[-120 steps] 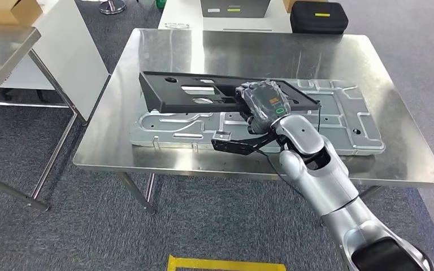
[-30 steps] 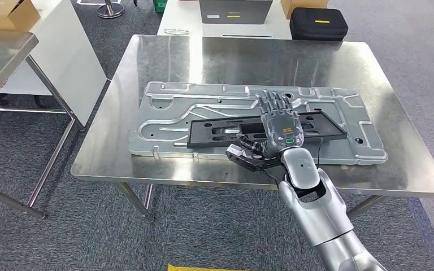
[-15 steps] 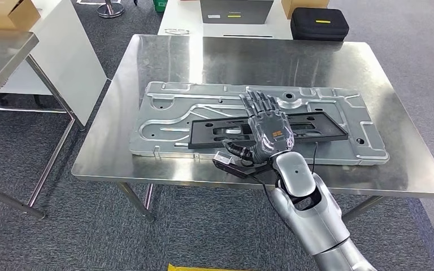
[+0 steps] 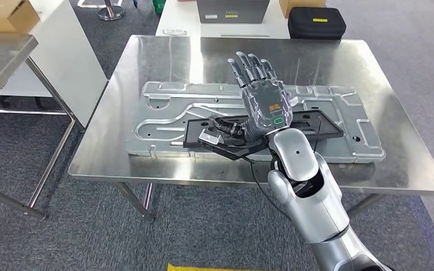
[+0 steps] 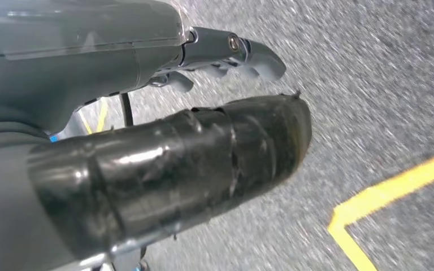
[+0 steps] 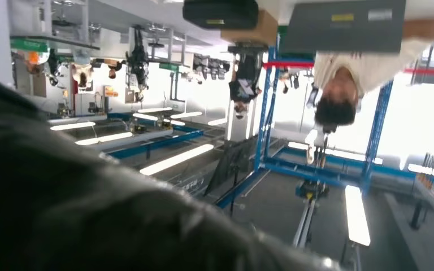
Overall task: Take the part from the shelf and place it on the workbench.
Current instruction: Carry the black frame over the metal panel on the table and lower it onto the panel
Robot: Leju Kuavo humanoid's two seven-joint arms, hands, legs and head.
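The long black part (image 4: pixel 320 126) lies flat on the big silver stamped plate (image 4: pixel 164 113) on the steel workbench (image 4: pixel 328 62). My right hand (image 4: pixel 263 96) is lifted above the part's middle, fingers spread and straight, holding nothing; hand and forearm hide the part's centre. The right wrist view has the hand (image 6: pixel 90 214) as a dark blur in front. My left hand (image 5: pixel 147 113) hangs over the grey floor, thumb and fingers (image 5: pixel 248 53) apart with nothing between them.
A black case (image 4: pixel 316 22) and a grey box (image 4: pixel 234 10) sit on a table behind the workbench. Another steel table (image 4: pixel 0 62) with a cardboard box (image 4: pixel 5 14) stands at the left. A person (image 6: pixel 344 84) and blue racks appear in the right wrist view. Yellow floor tape (image 5: pixel 384 197) runs below.
My right hand has let go of the black part, which went from tilted to flat on the silver plate. The hand has since lifted off it with fingers spread.
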